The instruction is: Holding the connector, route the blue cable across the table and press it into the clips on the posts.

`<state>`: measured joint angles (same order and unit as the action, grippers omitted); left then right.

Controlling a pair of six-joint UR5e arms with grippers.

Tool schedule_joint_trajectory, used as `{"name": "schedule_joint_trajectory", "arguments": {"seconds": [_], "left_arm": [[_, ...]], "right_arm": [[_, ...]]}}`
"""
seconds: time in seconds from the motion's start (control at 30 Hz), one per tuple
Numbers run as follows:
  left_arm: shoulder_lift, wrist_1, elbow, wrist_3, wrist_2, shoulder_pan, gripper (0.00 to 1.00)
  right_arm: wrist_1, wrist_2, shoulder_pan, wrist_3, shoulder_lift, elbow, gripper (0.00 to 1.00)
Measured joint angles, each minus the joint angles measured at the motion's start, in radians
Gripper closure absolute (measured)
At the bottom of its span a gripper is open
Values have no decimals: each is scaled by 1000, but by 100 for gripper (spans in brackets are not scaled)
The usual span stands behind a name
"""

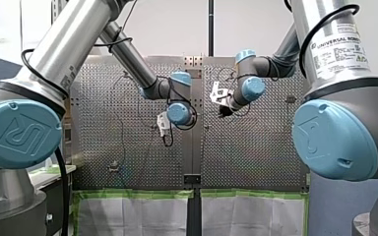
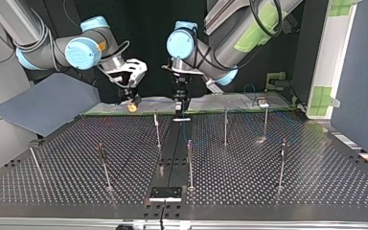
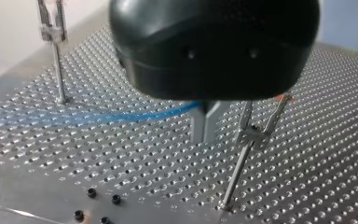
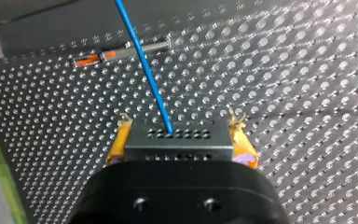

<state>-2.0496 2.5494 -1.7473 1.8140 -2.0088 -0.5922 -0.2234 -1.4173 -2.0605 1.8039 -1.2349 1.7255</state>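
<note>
In the right wrist view my right gripper (image 4: 179, 120) has yellow pads and is shut on a grey connector (image 4: 177, 140). The blue cable (image 4: 144, 65) leaves the connector and runs away ahead of it. My left gripper (image 3: 204, 139) has its metal fingers (image 3: 200, 123) pressed together on the blue cable (image 3: 121, 116), just above the perforated table (image 3: 335, 140). A post with a forked clip (image 3: 254, 137) stands right beside it, and another post (image 3: 53, 35) is farther off. In the top view my left gripper (image 2: 181, 112) hangs at the middle and my right gripper (image 2: 132, 106) to its left.
Several thin clip posts stand across the table, such as one (image 2: 156, 129) by the centre seam, one (image 2: 225, 127) and one (image 2: 189, 163). A black plate (image 2: 165, 193) sits at the near edge of the top view. A grey board (image 2: 48, 105) leans at that view's left.
</note>
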Motion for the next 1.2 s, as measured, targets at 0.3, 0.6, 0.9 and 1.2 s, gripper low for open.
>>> {"name": "schedule_joint_trajectory", "arguments": {"seconds": [0.3, 0.6, 0.9, 1.2], "left_arm": [[-35, -10, -83, -1, 66, 8, 100], [-88, -29, -86, 23, 96, 6, 100], [-91, -11, 1, 39, 102, 7, 100], [-122, 17, 62, 41, 118, 16, 100]], "right_arm": [[-58, 5, 10, -4, 34, 41, 100], [-79, 10, 17, -6, 70, 41, 100], [-108, 15, 39, -3, 100, 40, 100], [-139, 53, 76, 14, 106, 28, 100]]}}
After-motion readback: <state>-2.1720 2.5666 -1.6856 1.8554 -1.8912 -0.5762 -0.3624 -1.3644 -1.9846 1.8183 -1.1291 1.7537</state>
